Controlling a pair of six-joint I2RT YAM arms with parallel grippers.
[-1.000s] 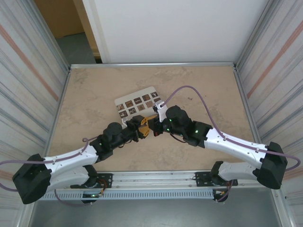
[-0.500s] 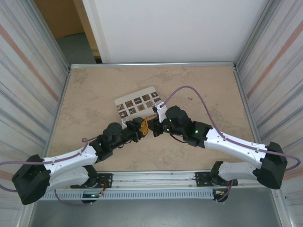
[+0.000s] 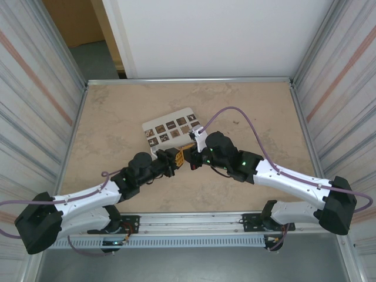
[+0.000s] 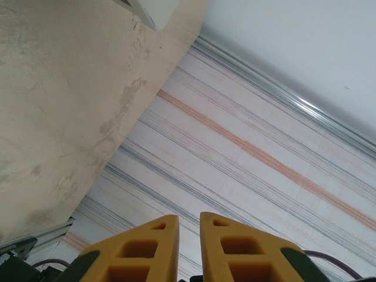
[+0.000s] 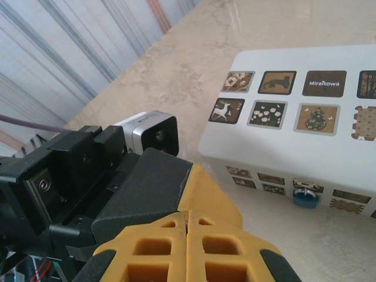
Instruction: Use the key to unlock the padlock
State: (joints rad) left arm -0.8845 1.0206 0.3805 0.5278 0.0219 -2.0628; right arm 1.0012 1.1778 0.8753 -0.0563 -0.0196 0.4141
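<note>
Two arms reach in from the near edge of the table (image 3: 252, 106) and meet tip to tip near its ctr. The left gripper (image 3: 178, 156) comes in from the L and the right gripper (image 3: 192, 154) from the R, just beside each other. A purple cable (image 3: 241, 113) loops over the R arm.

In the L wrist view, the left gripper (image 4: 189, 220) has its yellow fingers (image 4: 150, 247) nearly together. A narrow slit is left btwn them, w/ striped wall (image 4: 264, 153) visible through it.

In the R wrist view, the right gripper (image 5: 187, 218) has its yellow fingers (image 5: 235, 247) pressed flat together, w/ only a thin seam btwn them. Can't tell if anything is pinched in there. The L arm's black wrist and its silver cam (image 5: 154, 134) sit close in front.

Just beyond the tips lies the white box (image 3: 170, 127) w/ brown-patterned squares on top. The padlock (image 5: 305, 198) is against the box's (image 5: 276, 155) near side face, low at its foot. Its blue body is at the bottom w/ the grey metal part on top. Can't tell whether it rests on the table or hangs off the box. It is near the right gripper but apart from it.

The key is too small to pick out.
</note>
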